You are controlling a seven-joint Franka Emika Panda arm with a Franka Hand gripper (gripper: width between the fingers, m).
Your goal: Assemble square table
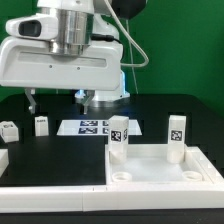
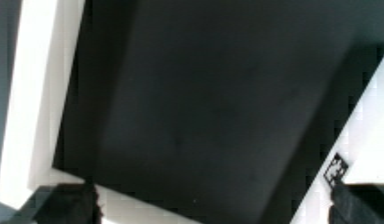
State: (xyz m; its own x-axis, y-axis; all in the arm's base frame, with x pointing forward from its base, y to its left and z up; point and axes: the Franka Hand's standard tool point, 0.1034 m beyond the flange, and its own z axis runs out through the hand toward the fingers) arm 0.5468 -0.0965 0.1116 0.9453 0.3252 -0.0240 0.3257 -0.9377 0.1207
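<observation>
The square table slab (image 1: 165, 172) lies at the exterior view's right front, hollow rimmed face up. Two tagged white legs stand upright at its far corners, one on the left (image 1: 119, 135) and one on the right (image 1: 177, 132). Two more legs rest on the black table at the left, one at the far left (image 1: 10, 130) and one nearer the middle (image 1: 41, 125). My gripper (image 1: 97, 102) hangs low behind the slab, beside the marker board (image 1: 95, 127). In the wrist view my gripper (image 2: 210, 205) is open and empty, one dark finger (image 2: 64, 205) at each side over bare black table.
A long white bar (image 1: 50, 190) runs along the front left, and a white piece (image 1: 3, 158) shows at the left edge. The wrist view shows a white strip (image 2: 29, 100) on one side and a white surface with dark marks (image 2: 363, 140) on the other.
</observation>
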